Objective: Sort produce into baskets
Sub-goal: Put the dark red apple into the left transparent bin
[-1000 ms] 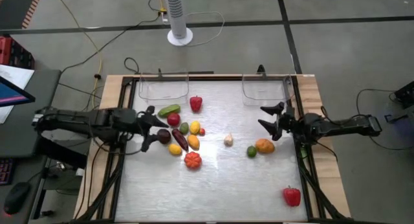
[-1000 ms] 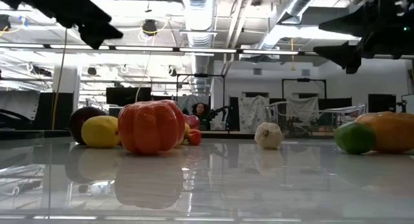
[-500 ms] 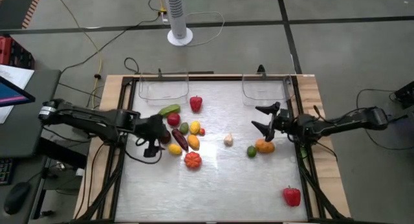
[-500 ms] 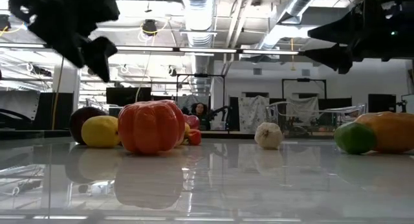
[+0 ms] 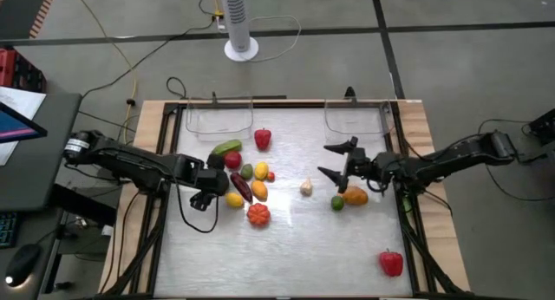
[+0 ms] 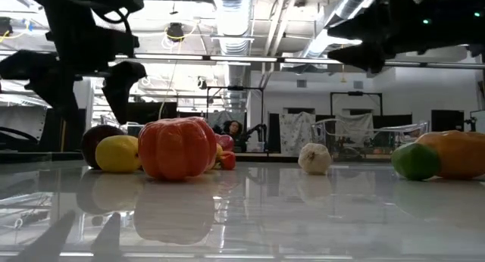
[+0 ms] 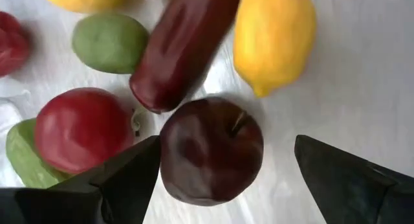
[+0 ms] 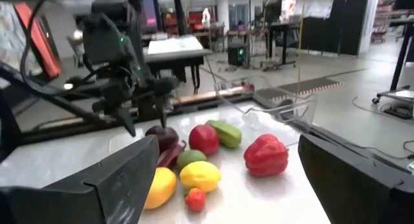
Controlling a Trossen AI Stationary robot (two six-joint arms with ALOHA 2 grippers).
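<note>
Most of the produce lies in a cluster left of the table's middle: a dark red round fruit (image 7: 210, 160), an eggplant (image 7: 184, 46), lemons (image 7: 275, 36), a lime (image 7: 108, 41), a red fruit (image 7: 83, 128), a cucumber (image 5: 227, 147), a red pepper (image 5: 262, 139) and an orange tomato (image 5: 257, 214). My left gripper (image 5: 212, 180) points down over the dark round fruit, open, with one finger on either side of it; I cannot see that it touches. My right gripper (image 5: 334, 159) is open in the air near the garlic (image 5: 306, 187). Two clear baskets (image 5: 218, 118) (image 5: 355, 120) stand at the far edge.
A lime (image 5: 337, 202) and an orange fruit (image 5: 354, 195) lie just under and beside my right arm. A second red pepper (image 5: 391, 263) sits alone at the near right corner. The table's near half is mostly bare.
My left gripper has come down, tipping to point at the table, and now straddles the dark round fruit. My right gripper has moved toward the table's left edge, nearing the garlic, staying high. No produce has moved.
</note>
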